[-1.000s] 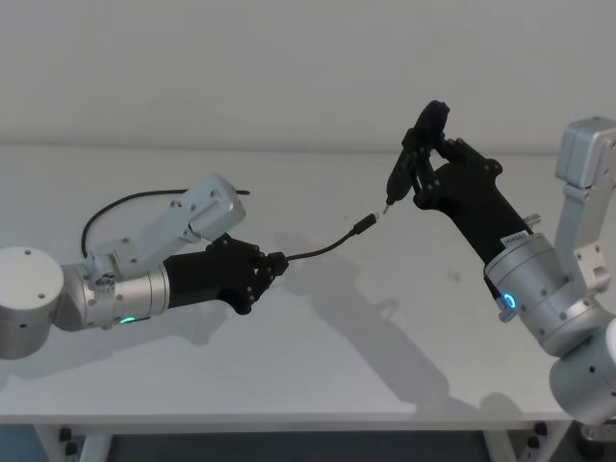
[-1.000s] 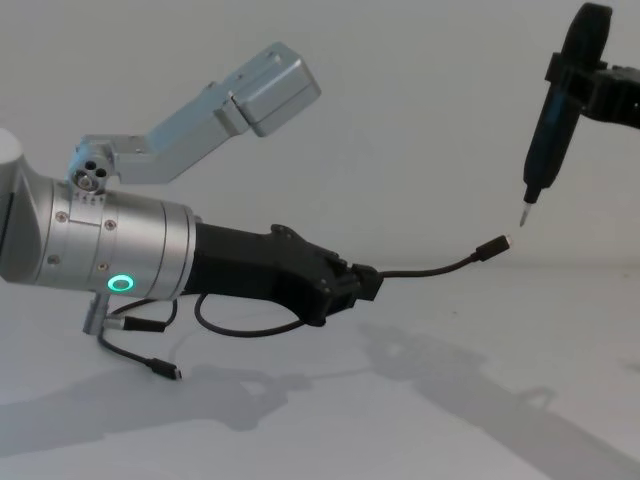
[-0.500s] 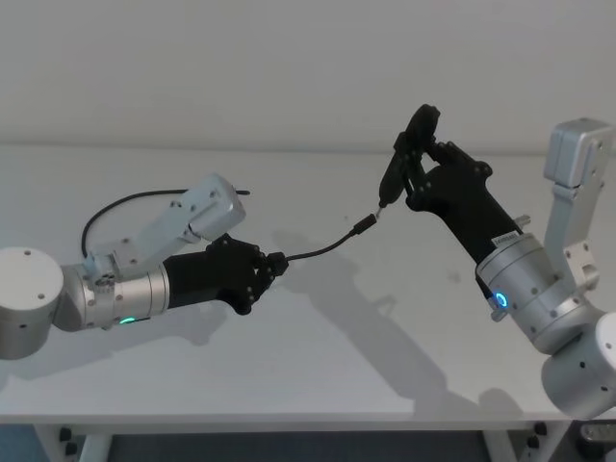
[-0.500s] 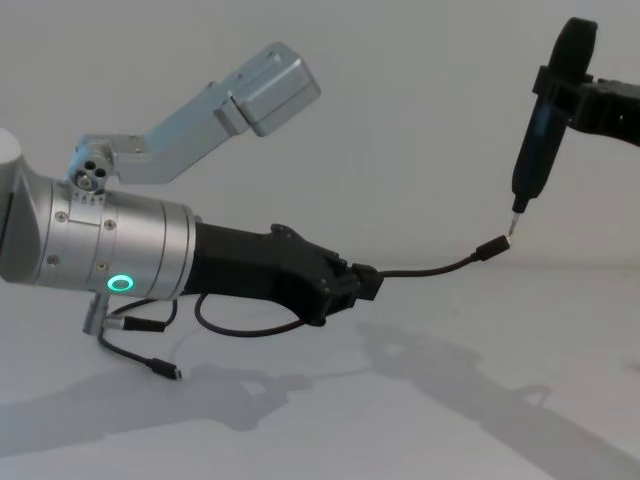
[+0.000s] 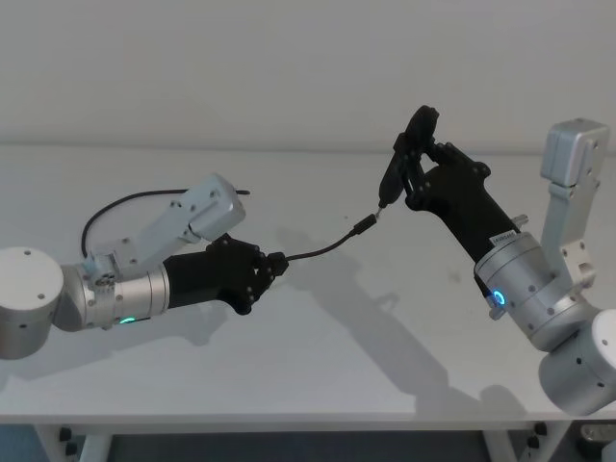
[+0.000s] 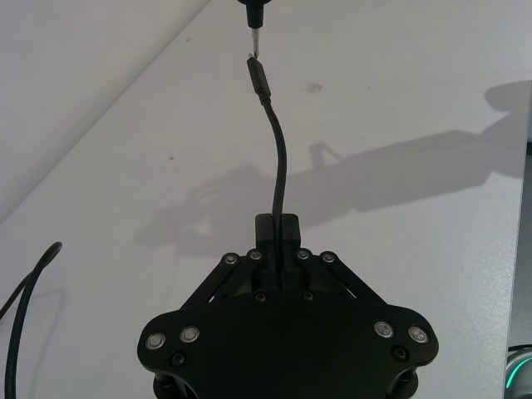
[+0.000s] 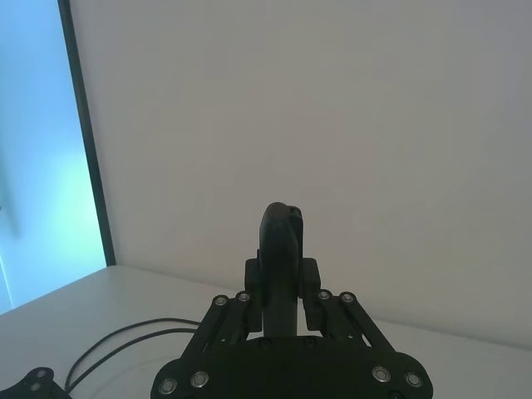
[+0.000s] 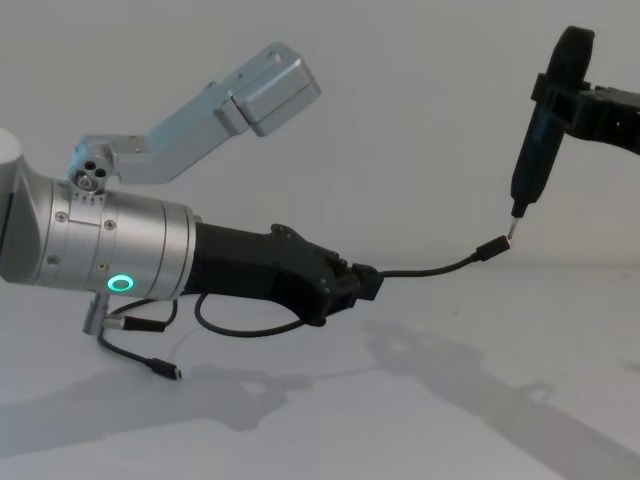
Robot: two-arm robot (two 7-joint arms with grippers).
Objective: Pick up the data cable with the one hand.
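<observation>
- The white table (image 5: pixel 337 375) lay beneath both my arms.
- My left gripper (image 5: pixel 276 261) reached low across the table toward the middle. Its fingers were clamped on the data cable (image 5: pixel 323 248), seen from the wrist as pinched between the two fingers (image 6: pixel 287 231).
- My right gripper (image 5: pixel 416 156) stood raised over the far right of the table, clenched around a slim black tool (image 5: pixel 395 175) with its metal tip pointing down.
- The data cable ran out of my left gripper in the air, rising toward the right. Its other length curved over the table behind my left arm.
- The free plug (image 8: pixel 492 248) hung just under the tool's tip. I could not tell whether they touched.
</observation>
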